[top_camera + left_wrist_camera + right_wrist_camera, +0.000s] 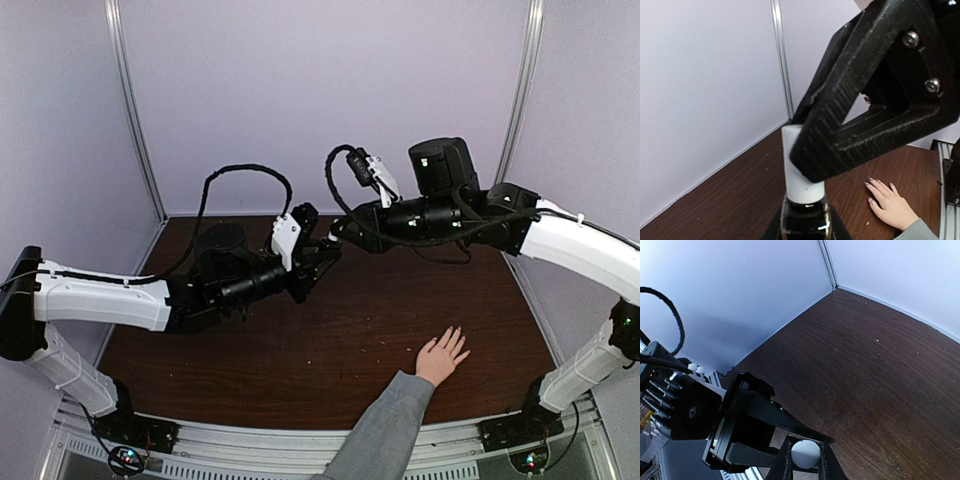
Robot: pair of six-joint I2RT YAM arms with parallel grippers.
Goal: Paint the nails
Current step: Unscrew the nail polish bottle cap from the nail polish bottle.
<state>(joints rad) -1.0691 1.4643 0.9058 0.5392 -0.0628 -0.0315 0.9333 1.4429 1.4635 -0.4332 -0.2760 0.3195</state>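
Note:
A light-skinned hand (441, 357) in a grey sleeve lies flat on the brown table, fingers spread; its nails (870, 201) are small and pale. My left gripper (318, 262) is raised above the table's middle, shut on a small dark polish bottle (806, 222) with a tall white cap (799, 172). My right gripper (337, 233) meets it from the right and is shut on that white cap (805, 453), which shows end-on between its fingers. The right gripper's black fingers (875, 100) fill the upper right of the left wrist view. The brush is hidden.
Pale walls with metal corner posts (135, 110) enclose the table (300, 360). The sleeve (385, 435) reaches in over the near edge between the two arm bases. The left arm (110, 300) stretches in from the left.

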